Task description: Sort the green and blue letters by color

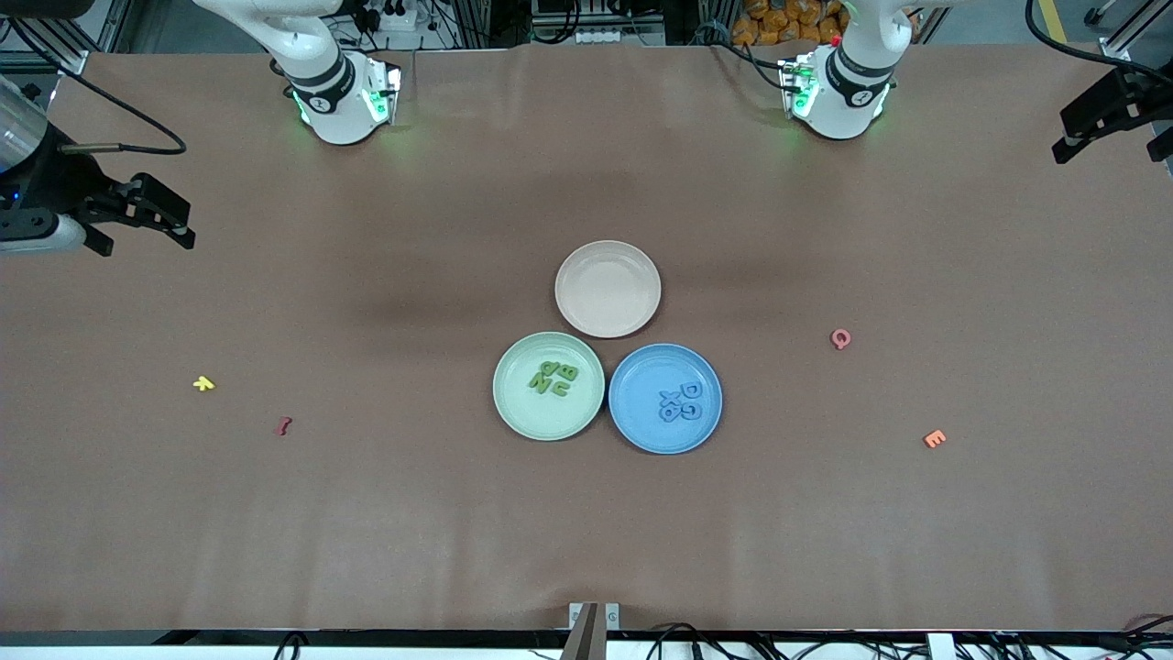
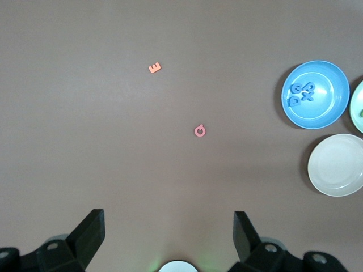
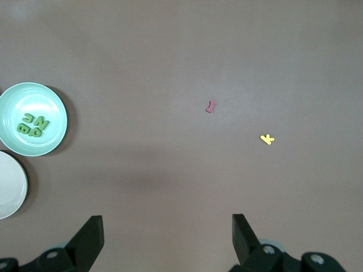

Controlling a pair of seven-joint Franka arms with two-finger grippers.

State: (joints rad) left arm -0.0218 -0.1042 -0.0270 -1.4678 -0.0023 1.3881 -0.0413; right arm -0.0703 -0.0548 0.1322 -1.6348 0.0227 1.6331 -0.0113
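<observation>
Green letters [image 1: 553,378], four in all, lie clustered in the green plate [image 1: 518,403]; the blue letters [image 1: 681,402], also four, lie clustered in the blue plate [image 1: 641,426] just beside it, toward the left arm's end of the table [image 1: 586,532]. Both plates sit nearer the front camera than the beige plate [image 1: 608,289]. Right hand [image 1: 147,218] waits over the table's edge, fingers spread wide, holding nothing. Left hand [image 2: 169,229] is moving, wide open and unladen.
</observation>
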